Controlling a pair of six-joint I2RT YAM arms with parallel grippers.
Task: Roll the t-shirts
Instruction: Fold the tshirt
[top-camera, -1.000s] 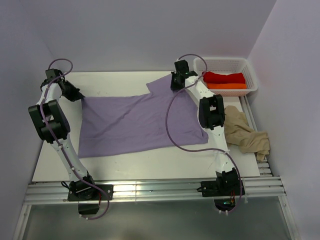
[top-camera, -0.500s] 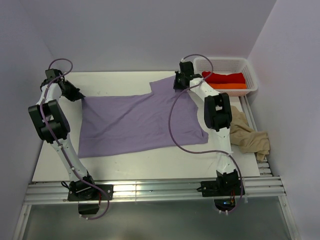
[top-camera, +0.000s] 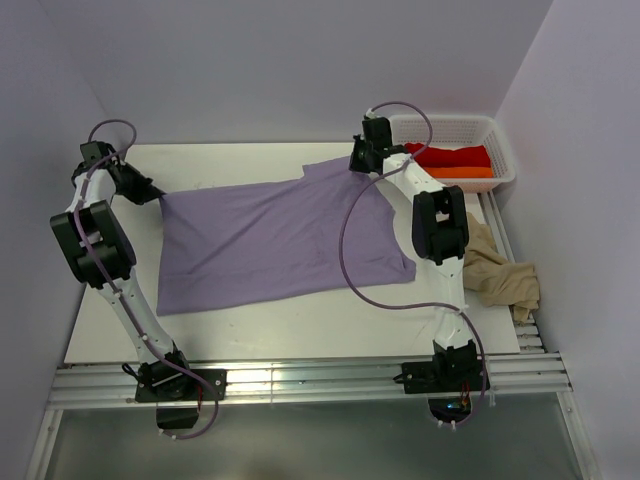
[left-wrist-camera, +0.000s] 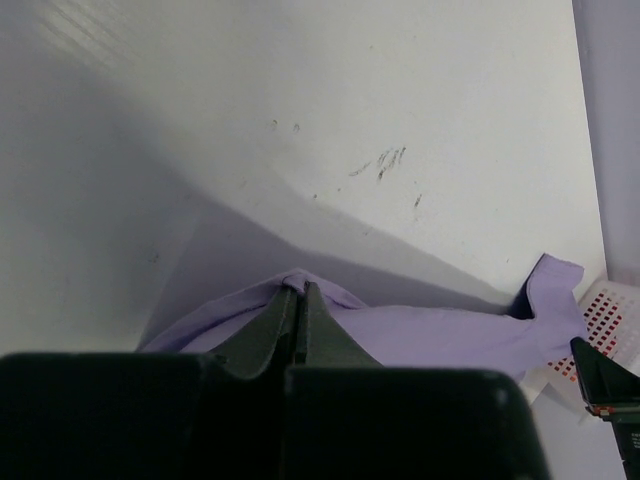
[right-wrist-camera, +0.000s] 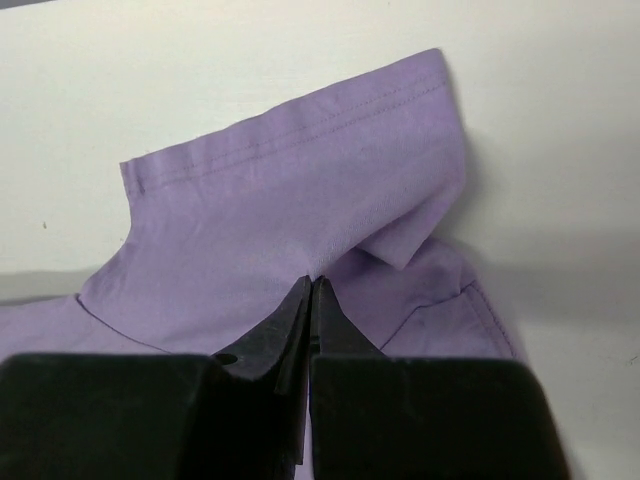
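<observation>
1. Both arms have drawn outward since a second ago. The left tool (top-camera: 150, 192) has slid further left and the right tool (top-camera: 357, 163) has moved toward the far edge, so the lavender t-shirt (top-camera: 270, 240) is stretched flatter between them.
2. Nearest the arm bases is the white bench (top-camera: 300, 322), which is smooth and hard and has a few faint scuffs.
3. The lavender t-shirt lies spread across the middle of the bench. It is thin, soft knit in a rough rectangle, and its near hem lies loose.
4. To the right, a beige t-shirt (top-camera: 497, 272) sits in a crumpled heap at the bench's right edge, beside the right arm.
5. The left tool is clenched on the lavender shirt's far-left corner, with the cloth pinched into a small peak. The right tool is clenched on the far-right sleeve, just below its stitched hem.
6. In the far right corner, a white mesh basket (top-camera: 503, 143) holds a red t-shirt (top-camera: 450, 154) and an orange t-shirt (top-camera: 455, 172) as compact bundles.
7. Judging progress, those two look finished. The lavender shirt is only being flattened and no roll has been started, and the beige one is untouched.
</observation>
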